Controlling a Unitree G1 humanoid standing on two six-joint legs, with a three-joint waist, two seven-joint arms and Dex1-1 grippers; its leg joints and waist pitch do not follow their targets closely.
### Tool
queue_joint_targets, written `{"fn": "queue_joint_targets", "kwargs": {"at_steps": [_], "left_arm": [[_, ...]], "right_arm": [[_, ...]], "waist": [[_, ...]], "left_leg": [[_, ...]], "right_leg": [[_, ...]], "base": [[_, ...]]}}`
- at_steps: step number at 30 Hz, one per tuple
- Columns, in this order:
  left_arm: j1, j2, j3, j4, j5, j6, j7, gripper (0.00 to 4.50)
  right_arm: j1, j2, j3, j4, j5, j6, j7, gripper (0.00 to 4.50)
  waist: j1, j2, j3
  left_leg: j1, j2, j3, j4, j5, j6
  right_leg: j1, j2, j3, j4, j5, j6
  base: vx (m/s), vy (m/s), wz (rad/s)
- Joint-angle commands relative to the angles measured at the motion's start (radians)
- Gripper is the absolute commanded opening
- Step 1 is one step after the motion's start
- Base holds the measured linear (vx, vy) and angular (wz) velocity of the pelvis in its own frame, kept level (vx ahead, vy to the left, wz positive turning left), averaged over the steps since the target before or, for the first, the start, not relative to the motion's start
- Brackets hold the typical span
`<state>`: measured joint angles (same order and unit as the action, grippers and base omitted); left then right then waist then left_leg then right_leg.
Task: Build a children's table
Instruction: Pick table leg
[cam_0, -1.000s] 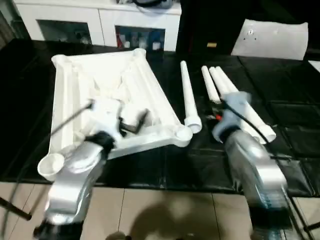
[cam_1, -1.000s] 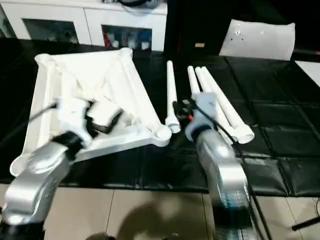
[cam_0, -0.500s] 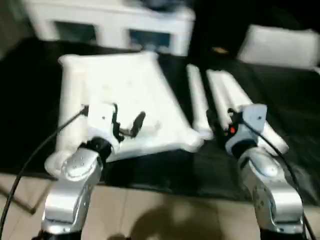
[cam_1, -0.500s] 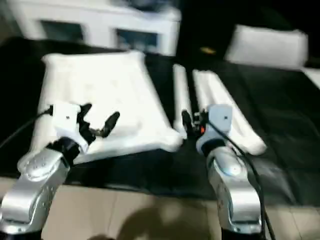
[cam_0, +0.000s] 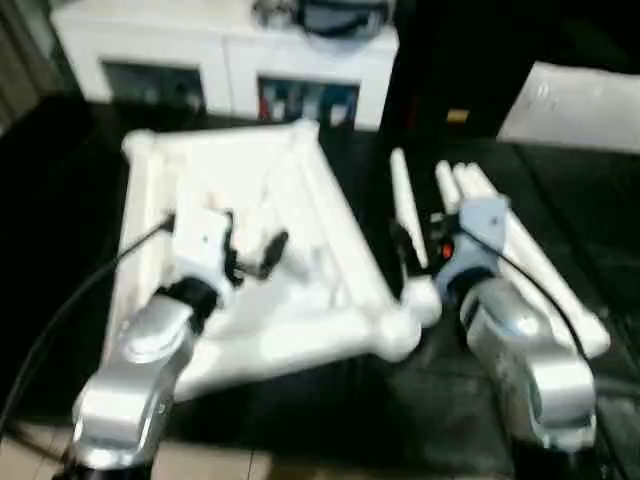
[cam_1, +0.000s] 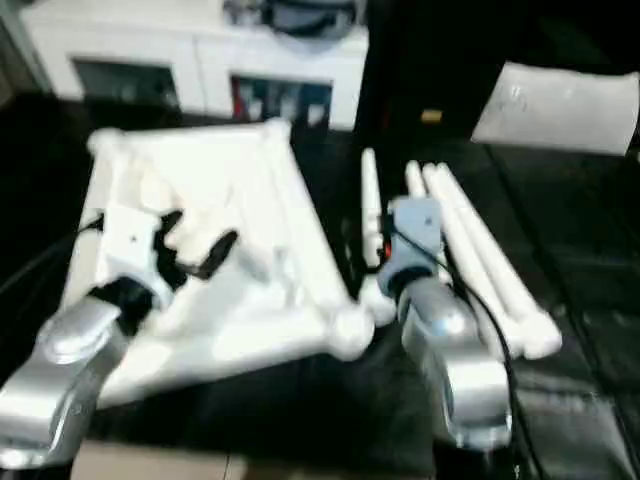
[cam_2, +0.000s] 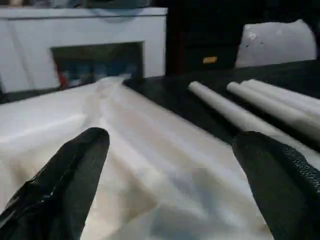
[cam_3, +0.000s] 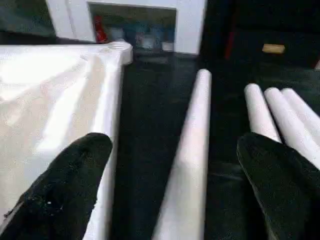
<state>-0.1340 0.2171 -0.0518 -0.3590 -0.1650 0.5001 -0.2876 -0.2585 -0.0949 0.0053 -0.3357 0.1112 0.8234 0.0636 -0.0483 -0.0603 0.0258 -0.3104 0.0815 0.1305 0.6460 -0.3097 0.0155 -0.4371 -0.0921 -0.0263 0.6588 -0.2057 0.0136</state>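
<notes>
The children's table lies in parts on a black surface. Its white tabletop (cam_0: 305, 205) rests underside up, ribs showing, with a round corner socket (cam_0: 400, 336) towards me. My left gripper (cam_0: 253, 238) hovers open over the ribbed underside (cam_2: 165, 165), holding nothing. One white leg (cam_0: 403, 205) lies alone just right of the tabletop. My right gripper (cam_3: 175, 147) stands open astride this leg (cam_3: 192, 150), one finger on each side and not closed on it. Three more legs (cam_0: 470, 185) lie side by side further right.
A white cabinet (cam_0: 230, 60) with open compartments stands behind the work surface. A white pillow-like block (cam_0: 580, 100) sits at the back right. The black surface's front edge runs close to my forearms, with pale floor (cam_0: 200, 465) below it.
The head camera has shifted and come nearer. My right gripper has moved from beside the leg's thick end to astride the single leg. The left gripper still hovers over the tabletop.
</notes>
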Motion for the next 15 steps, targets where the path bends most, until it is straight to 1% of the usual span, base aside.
{"fn": "queue_joint_targets", "kwargs": {"at_steps": [1,2,3,4,5,6,7,8,9,10,11,12,13,14,15], "left_arm": [[-0.002,-0.002,-0.032,-0.01,-0.011,0.02,-0.023,4.5],[-0.001,0.002,-0.035,-0.013,-0.021,0.024,-0.034,4.5],[0.0,0.004,-0.03,-0.018,-0.044,0.033,-0.05,4.5],[0.001,0.01,-0.023,-0.026,-0.072,0.04,-0.073,4.5],[0.001,0.01,-0.023,-0.026,-0.072,0.04,-0.073,4.5],[0.002,0.026,-0.027,-0.031,-0.075,0.046,-0.092,4.5],[0.002,0.036,-0.03,-0.034,-0.075,0.055,-0.099,4.5],[0.002,0.049,-0.035,-0.038,-0.072,0.068,-0.109,4.5],[0.002,0.049,-0.035,-0.038,-0.072,0.068,-0.109,4.5],[0.004,0.063,-0.038,-0.044,-0.073,0.084,-0.12,4.5],[0.009,0.081,-0.038,-0.053,-0.081,0.106,-0.136,4.5],[0.014,0.098,-0.038,-0.063,-0.093,0.119,-0.156,4.5],[0.016,0.104,-0.038,-0.066,-0.097,0.124,-0.163,4.5],[0.024,0.128,-0.04,-0.078,-0.11,0.14,-0.189,4.5],[0.033,0.161,-0.044,-0.093,-0.127,0.156,-0.219,4.5]], "right_arm": [[-0.017,-0.016,-0.021,0.028,-0.001,0.047,-0.007,4.45],[-0.034,-0.016,-0.023,0.042,0.001,0.063,-0.006,4.45],[-0.063,-0.007,-0.036,0.067,0.009,0.086,-0.01,4.45],[-0.104,0.004,-0.053,0.107,0.013,0.114,-0.02,4.45],[-0.104,0.004,-0.053,0.107,0.013,0.114,-0.02,4.45],[-0.137,0.006,-0.06,0.146,0.014,0.138,-0.027,4.45],[-0.153,0.005,-0.062,0.169,0.014,0.145,-0.028,4.45],[-0.179,0.006,-0.068,0.202,0.02,0.154,-0.026,4.45],[-0.179,0.006,-0.068,0.202,0.02,0.154,-0.026,4.45],[-0.209,0.012,-0.081,0.243,0.03,0.162,-0.028,4.45],[-0.248,0.009,-0.086,0.306,0.029,0.164,-0.028,4.45],[-0.276,0.005,-0.088,0.362,0.029,0.159,-0.021,4.45],[-0.286,0.004,-0.089,0.382,0.029,0.157,-0.018,4.45],[-0.318,-0.005,-0.087,0.453,0.022,0.145,-0.011,4.45],[-0.353,-0.01,-0.092,0.539,0.015,0.124,-0.005,4.45]], "waist": [[0.029,-0.026,-0.063],[0.038,-0.016,-0.061],[0.039,-0.015,-0.064],[0.035,-0.014,-0.064],[0.033,-0.006,-0.062],[0.032,0.028,-0.058],[0.02,0.036,-0.05],[0.019,0.036,-0.042],[0.017,0.04,-0.034],[0.013,0.034,-0.012],[0.013,0.034,-0.012],[0.005,0.013,-0.007],[0.007,0.019,-0.008],[0.005,0.016,-0.009],[0.003,0.016,-0.008]], "left_leg": [[-0.029,-0.001,0.001,-0.002,0.217,0.223],[-0.081,0.017,-0.05,0.024,0.18,0.122],[-0.075,0.014,-0.048,-0.005,0.32,0.018],[-0.08,0.006,-0.042,-0.018,0.346,-0.013],[-0.079,0.011,-0.041,-0.032,0.352,-0.034],[-0.057,0.046,-0.043,-0.055,0.278,-0.062],[-0.054,0.079,-0.049,-0.08,0.206,-0.071],[-0.044,0.097,-0.047,-0.088,0.15,-0.077],[-0.032,0.109,-0.044,-0.092,0.079,-0.08],[-0.022,0.117,-0.032,-0.101,-0.146,-0.097],[-0.022,0.117,-0.032,-0.101,-0.146,-0.097],[-0.008,0.107,-0.027,-0.096,-0.276,-0.106],[-0.004,0.106,-0.03,-0.095,-0.288,-0.11],[-0.007,0.106,-0.026,-0.094,-0.285,-0.108],[-0.019,0.106,-0.03,-0.098,-0.275,-0.107]], "right_leg": [[0.09,-0.069,0.104,-0.107,0.258,0.007],[0.161,-0.147,0.143,-0.082,0.502,-0.087],[0.149,-0.092,0.078,-0.048,0.879,-0.059],[0.148,-0.066,0.058,-0.042,0.991,-0.04],[0.141,-0.049,0.044,-0.04,1.014,-0.035],[0.129,-0.019,0.036,-0.062,0.738,-0.057],[0.132,-0.009,0.03,-0.071,0.415,-0.132],[0.118,-0.007,0.024,-0.087,0.24,-0.165],[0.105,-0.01,0.023,-0.096,0.089,-0.191],[0.086,-0.015,0.026,-0.126,-0.29,-0.194],[0.086,-0.015,0.026,-0.126,-0.29,-0.194],[0.067,-0.018,0.018,-0.156,-0.544,-0.124],[0.062,-0.023,0.017,-0.153,-0.578,-0.111],[0.058,-0.025,0.014,-0.163,-0.608,-0.086],[0.064,-0.028,0.01,-0.16,-0.607,-0.077]], "base": [[0.085,-0.098,0.03],[0.076,-0.111,-0.06],[0.076,-0.111,-0.06],[0.042,-0.094,-0.2],[-0.034,-0.069,-0.13],[-0.034,-0.069,-0.13],[-0.077,-0.052,-0.07],[-0.095,-0.019,0.0],[-0.095,-0.019,0.0],[-0.1,-0.001,0.06],[-0.096,0.004,0.04],[-0.096,0.004,0.04],[-0.09,0.006,0.02],[-0.091,0.001,-0.01],[-0.091,0.001,-0.01]]}}
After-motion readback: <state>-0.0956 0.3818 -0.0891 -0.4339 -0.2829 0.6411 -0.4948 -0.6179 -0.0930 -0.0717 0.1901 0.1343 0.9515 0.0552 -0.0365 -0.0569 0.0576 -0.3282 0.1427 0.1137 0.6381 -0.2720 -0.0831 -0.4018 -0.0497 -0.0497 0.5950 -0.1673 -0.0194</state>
